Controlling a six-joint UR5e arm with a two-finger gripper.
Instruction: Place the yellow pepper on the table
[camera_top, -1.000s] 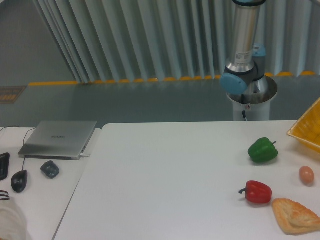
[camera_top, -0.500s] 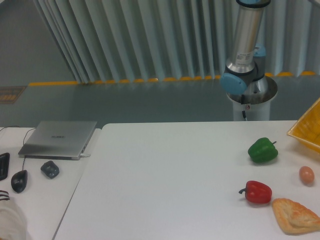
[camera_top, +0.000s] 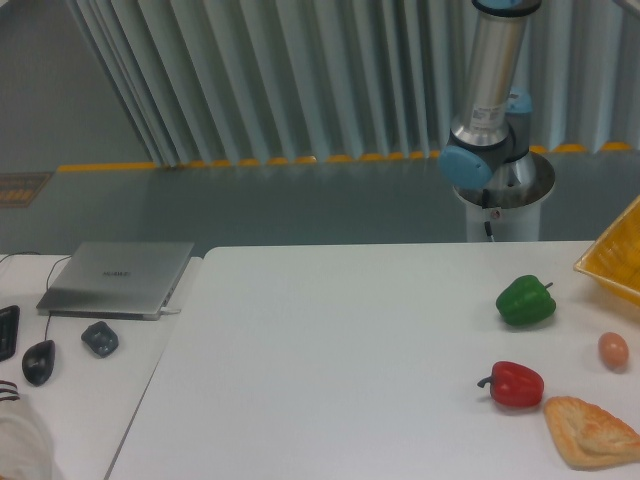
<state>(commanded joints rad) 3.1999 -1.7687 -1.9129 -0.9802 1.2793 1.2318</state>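
The arm moved slightly; yellow pepper and fingers unseen.

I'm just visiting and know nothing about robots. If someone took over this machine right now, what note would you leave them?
Gripper: out of the picture; only the arm's lower section and base show, behind the table's far edge.
Yellow pepper: not visible anywhere. A yellow basket sits at the table's right edge, cut off by the frame; its contents cannot be made out.
Table: holds a green pepper, red pepper, egg and pastry, all on the right side.
Done: no yellow pepper lies on the table.
Left: find the pepper, then set it on the table, perhaps on the bare white middle.
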